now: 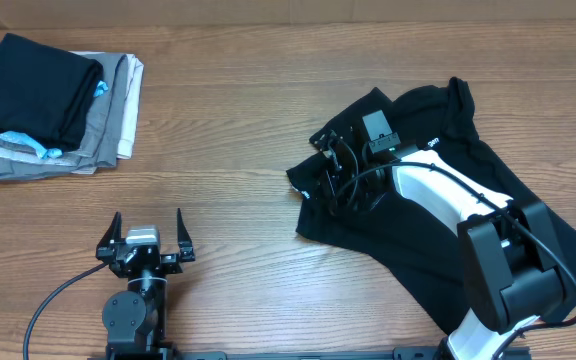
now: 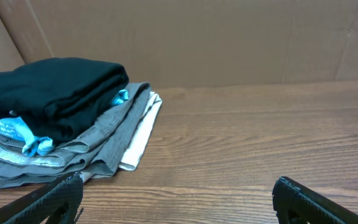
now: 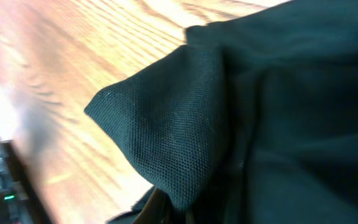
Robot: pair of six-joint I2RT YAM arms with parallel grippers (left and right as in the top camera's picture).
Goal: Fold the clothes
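Observation:
The black shirt [image 1: 498, 160] lies crumpled on the right half of the table, with a small white print near its upper middle. My right gripper [image 1: 336, 178] is down at the shirt's left edge. In the right wrist view a fold of black knit fabric [image 3: 166, 137] covers the middle and right of the frame and bunches into the jaws, hiding the fingers; the gripper looks shut on it. My left gripper [image 1: 148, 238] is open and empty, held up at the front left, well away from the shirt; its two finger pads frame bare wood [image 2: 179, 190].
A stack of folded garments [image 1: 53, 105], black on top of grey and beige with light-blue bits, sits at the back left and also shows in the left wrist view [image 2: 61, 112]. A cardboard wall [image 2: 229, 37] stands behind the table.

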